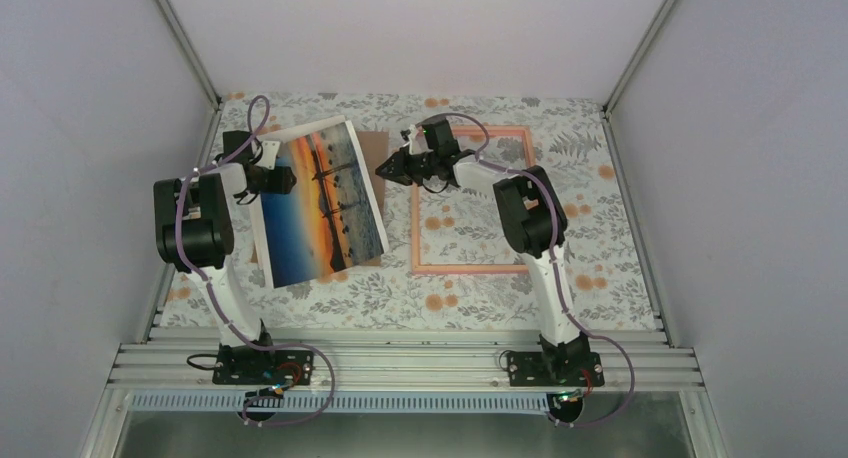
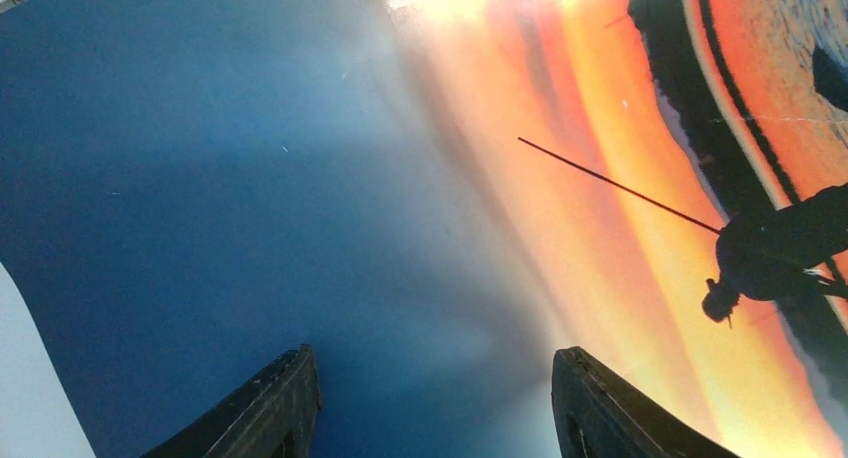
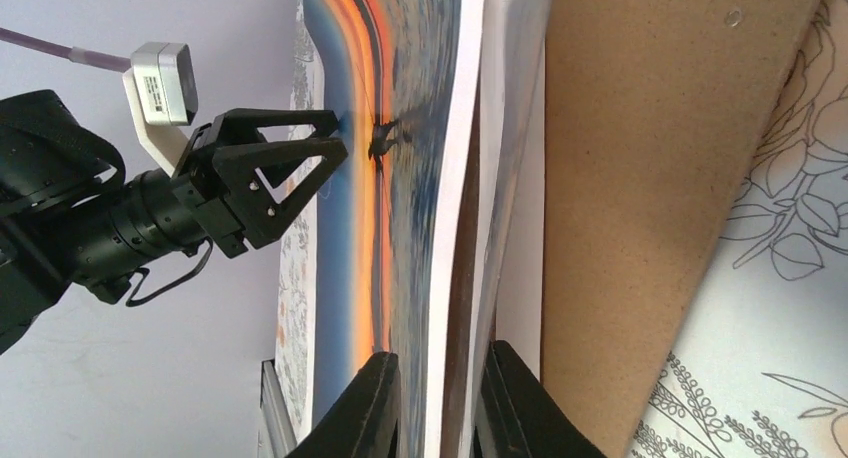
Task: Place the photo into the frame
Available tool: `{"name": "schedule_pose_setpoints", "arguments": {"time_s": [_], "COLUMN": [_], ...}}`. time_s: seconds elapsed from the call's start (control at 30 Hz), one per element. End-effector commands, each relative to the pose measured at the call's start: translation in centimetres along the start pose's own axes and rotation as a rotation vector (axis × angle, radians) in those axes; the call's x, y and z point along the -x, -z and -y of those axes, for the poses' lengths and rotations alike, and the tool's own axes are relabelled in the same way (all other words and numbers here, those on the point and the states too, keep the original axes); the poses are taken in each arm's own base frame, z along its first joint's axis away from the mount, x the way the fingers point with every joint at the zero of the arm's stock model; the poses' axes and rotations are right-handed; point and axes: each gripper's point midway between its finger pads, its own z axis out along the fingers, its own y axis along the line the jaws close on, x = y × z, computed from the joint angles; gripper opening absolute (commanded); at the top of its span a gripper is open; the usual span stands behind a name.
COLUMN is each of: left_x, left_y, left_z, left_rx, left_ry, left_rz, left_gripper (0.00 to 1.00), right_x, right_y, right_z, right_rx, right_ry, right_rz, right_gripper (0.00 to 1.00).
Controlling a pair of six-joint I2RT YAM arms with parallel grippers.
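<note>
The photo (image 1: 320,208), a sunset print with a white border, stands tilted over the table's left half with its right edge raised. My right gripper (image 1: 385,168) has that right edge between its jaws. In the right wrist view its jaws (image 3: 440,378) are narrowly open around the white border of the photo (image 3: 400,228). My left gripper (image 1: 290,180) is open, its tips against the printed face, which fills the left wrist view (image 2: 400,178) between its spread fingers (image 2: 435,363). The pink frame (image 1: 470,269) lies flat at the centre right, with nothing inside it.
A brown cardboard board (image 1: 372,143) lies under and behind the photo, and it also shows in the right wrist view (image 3: 640,178). A floral cloth (image 1: 600,228) covers the table. White walls enclose it on three sides. The left arm (image 3: 150,218) is near the photo's face.
</note>
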Motion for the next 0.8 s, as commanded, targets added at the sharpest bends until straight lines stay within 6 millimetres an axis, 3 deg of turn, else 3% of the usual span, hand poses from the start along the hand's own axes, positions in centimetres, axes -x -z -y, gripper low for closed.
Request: {"name": "schedule_pose_setpoints", "arguments": {"time_s": [0.0, 0.17, 0.37, 0.5, 0.57, 0.77], "left_x": [-7.1, -7.1, -7.1, -7.0, -6.5, -2.7], "left_y": [-2.1, -2.1, -2.2, -2.0, -1.7, 1.0], "left_z": [1.7, 1.9, 1.9, 2.0, 2.1, 2.0], "left_rx": [-0.072, -0.08, -0.085, -0.093, -0.1, -0.09], "left_ry": [0.079, 0.078, 0.078, 0.081, 0.075, 0.029], "left_rz": [-0.228, -0.228, -0.226, -0.224, -0.209, -0.095], "left_gripper": [0.59, 0.6, 0.61, 0.63, 0.68, 0.88], "right_x": [0.2, -0.4, -0.3, -0.2, 0.0, 0.8], "right_y": [-0.6, -2.1, -3.1, -3.2, -2.8, -0.7], "right_z": [-0.7, 1.7, 2.5, 2.5, 2.5, 0.3], "right_rx": [0.007, -0.004, 0.013, 0.026, 0.029, 0.068], "right_ry": [0.012, -0.052, -0.083, -0.099, -0.107, -0.063], "right_rz": [-0.002, -0.025, -0.036, -0.044, -0.04, -0.005], "right_gripper": [0.19, 0.18, 0.22, 0.08, 0.04, 0.04]}}
